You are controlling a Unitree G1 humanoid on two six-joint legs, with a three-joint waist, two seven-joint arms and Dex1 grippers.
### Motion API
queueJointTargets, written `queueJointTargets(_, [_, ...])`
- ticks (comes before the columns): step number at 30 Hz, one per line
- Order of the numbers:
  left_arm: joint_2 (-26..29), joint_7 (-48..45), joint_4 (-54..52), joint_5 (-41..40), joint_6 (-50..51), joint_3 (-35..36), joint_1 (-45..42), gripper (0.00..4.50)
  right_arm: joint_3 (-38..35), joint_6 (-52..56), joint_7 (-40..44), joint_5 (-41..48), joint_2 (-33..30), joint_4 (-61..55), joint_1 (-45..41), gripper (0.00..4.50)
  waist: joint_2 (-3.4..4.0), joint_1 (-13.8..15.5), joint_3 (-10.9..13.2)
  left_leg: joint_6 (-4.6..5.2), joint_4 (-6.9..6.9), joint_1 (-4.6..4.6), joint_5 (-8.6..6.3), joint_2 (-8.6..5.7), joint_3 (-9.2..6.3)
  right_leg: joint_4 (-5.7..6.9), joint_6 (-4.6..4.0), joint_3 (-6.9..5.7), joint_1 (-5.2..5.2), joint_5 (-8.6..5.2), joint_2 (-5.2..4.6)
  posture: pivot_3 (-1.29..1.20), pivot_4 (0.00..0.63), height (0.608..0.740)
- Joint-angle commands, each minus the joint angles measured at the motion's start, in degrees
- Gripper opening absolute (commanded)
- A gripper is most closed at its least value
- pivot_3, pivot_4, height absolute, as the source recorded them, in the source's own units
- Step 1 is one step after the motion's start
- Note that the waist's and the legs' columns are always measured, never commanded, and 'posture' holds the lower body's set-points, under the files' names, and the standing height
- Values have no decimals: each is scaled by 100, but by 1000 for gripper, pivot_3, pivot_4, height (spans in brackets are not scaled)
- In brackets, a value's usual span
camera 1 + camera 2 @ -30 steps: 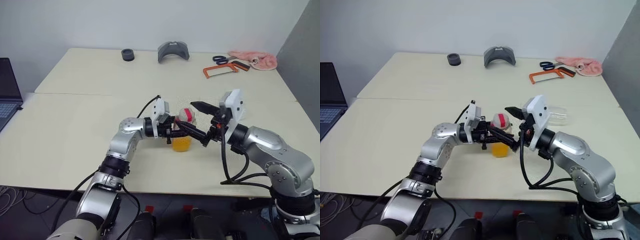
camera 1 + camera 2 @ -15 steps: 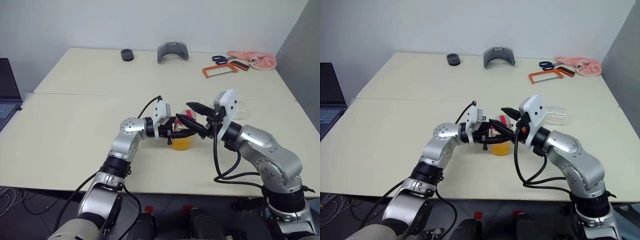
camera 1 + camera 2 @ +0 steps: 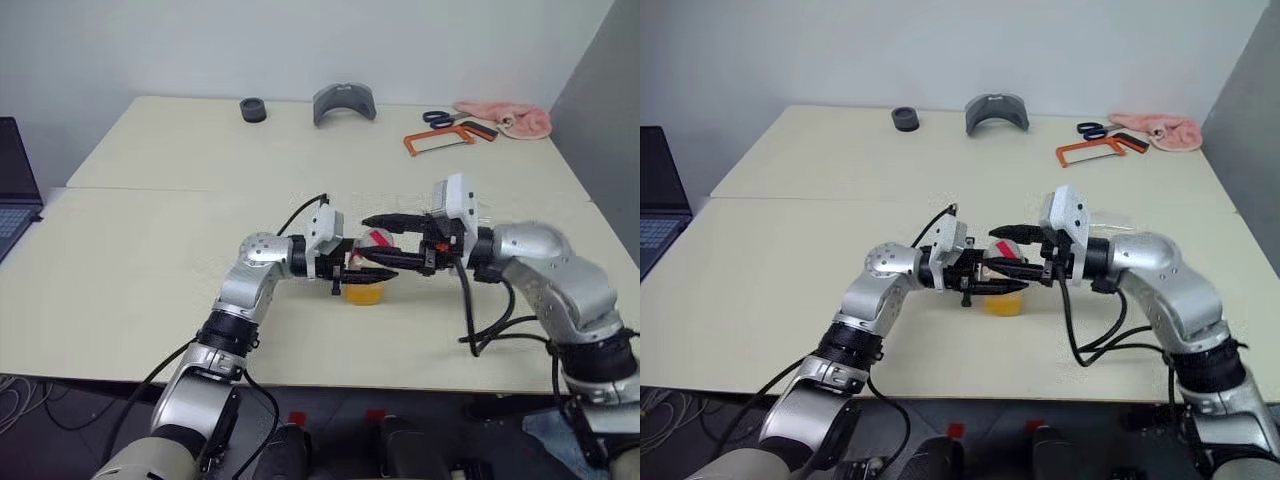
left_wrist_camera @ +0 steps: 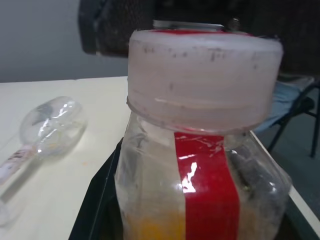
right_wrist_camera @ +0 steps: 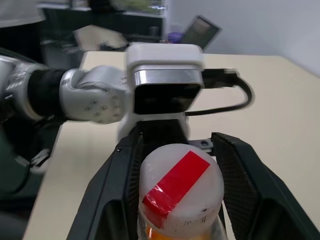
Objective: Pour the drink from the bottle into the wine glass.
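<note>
A small clear bottle with a red stripe and a white cap, held upright above the middle of the pale table. Orange drink low down inside. Left gripper squeezed tight around the bottle's body from the left. Right gripper reaching in from the right, its two black fingers on either side of the cap and pressed against it. Wine glass lying on its side on the table near the bottle. Far back: scissors, an orange saw, a pink cloth.
</note>
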Motion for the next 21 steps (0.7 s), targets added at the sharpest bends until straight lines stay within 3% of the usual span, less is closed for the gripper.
queueJointTargets(1, [30, -18, -241, -220, 39, 157, -125, 1747, -16, -81, 341, -157, -131, 193, -109, 1853, 0, 1, 0, 0, 0, -1, 0, 3, -3, 0, 0, -1, 0, 0, -1, 0, 150, 740])
queueJointTargets(5, [-66, 273, -246, -198, 0, 259, -67, 1743, -366, 227, -257, -20, -41, -154, 172, 1853, 0, 20, 0, 0, 1, -4, 0, 10, -10, 1, 0, 0, -1, 0, -10, 0, 150, 740])
queueJointTargets(12, [-246, 685, -257, -124, -177, 318, 64, 1734, -1473, 836, -2136, 567, 625, -1457, 860, 4267, 1, 26, 0, -2, 4, -12, 1, 12, -42, 3, 0, -2, -4, 0, -20, 0, 150, 740])
queueJointTargets(15, [-332, 801, -199, -127, -212, 343, 57, 1734, -1463, 1130, -2947, 736, 1042, -2185, 1258, 4280, 1, 25, 0, -2, 2, -11, 1, 11, -47, 2, 0, -4, -4, 0, -18, 0, 150, 740])
queueJointTargets(21, [-480, 1050, 133, -49, -479, 429, -113, 1734, -860, 1225, -4034, 71, 1551, -2718, 1689, 4280, 2, 20, 0, -2, 4, -10, 1, 6, -44, 5, 0, -1, -4, 0, -16, 0, 150, 740])
